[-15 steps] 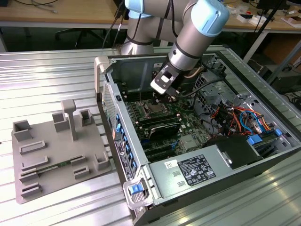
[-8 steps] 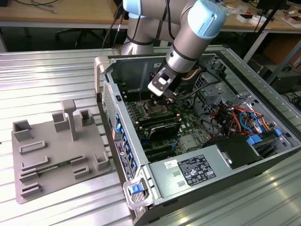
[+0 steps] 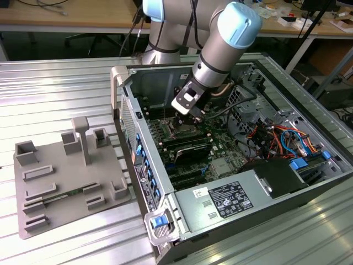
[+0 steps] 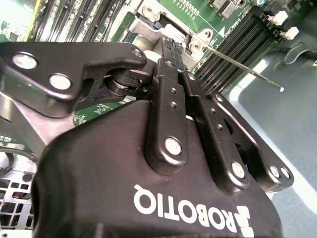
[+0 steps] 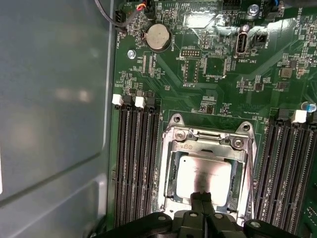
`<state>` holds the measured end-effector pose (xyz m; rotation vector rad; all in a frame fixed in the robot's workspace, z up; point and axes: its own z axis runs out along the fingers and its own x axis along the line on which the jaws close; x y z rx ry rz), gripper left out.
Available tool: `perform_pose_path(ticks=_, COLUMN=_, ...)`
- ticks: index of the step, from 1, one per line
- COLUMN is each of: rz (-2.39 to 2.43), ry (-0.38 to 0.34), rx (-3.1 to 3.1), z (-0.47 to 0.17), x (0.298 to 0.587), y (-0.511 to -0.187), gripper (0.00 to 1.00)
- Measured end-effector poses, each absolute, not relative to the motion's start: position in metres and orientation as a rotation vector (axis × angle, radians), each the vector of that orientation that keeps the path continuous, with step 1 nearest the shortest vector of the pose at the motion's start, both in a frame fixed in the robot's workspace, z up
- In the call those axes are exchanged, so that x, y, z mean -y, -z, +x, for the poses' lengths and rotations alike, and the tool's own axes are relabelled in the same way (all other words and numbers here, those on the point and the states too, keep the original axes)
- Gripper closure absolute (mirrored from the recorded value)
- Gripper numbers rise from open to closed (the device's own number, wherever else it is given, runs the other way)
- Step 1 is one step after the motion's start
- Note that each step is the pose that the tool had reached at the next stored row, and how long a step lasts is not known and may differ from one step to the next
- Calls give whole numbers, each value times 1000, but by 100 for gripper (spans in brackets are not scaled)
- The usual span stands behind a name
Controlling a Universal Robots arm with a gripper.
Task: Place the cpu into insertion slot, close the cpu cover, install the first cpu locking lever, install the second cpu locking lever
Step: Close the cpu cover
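In the exterior view a grey fixture tray lies on the ribbed metal table at the exterior view's left, close beside the open computer case. My claw hangs inside that case over the green motherboard, and orange and blue cables bunch toward the exterior view's right. My claw is narrow, its two fingertips pressed together with nothing between them. In the first wrist view the cpu lies flat in the insertion slot, and the cpu cover lies down around it, its cut-out showing the silver top. My tips sit over the chip's edge at the cover's frame; I cannot tell whether they touch. Long black RAM slots flank the socket closely on both sides, and the plain grey case wall stands just beyond one bank. In the second wrist view a thin silver locking lever slants out near my tips, apart from them.
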<state>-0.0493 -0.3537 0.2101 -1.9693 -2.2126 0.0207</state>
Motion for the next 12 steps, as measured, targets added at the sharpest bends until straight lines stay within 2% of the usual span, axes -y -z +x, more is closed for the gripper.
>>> perform_pose_path(ticks=12, rz=-1969, ry=-20, rx=2213, z=-50, x=355, y=-203, gripper=89)
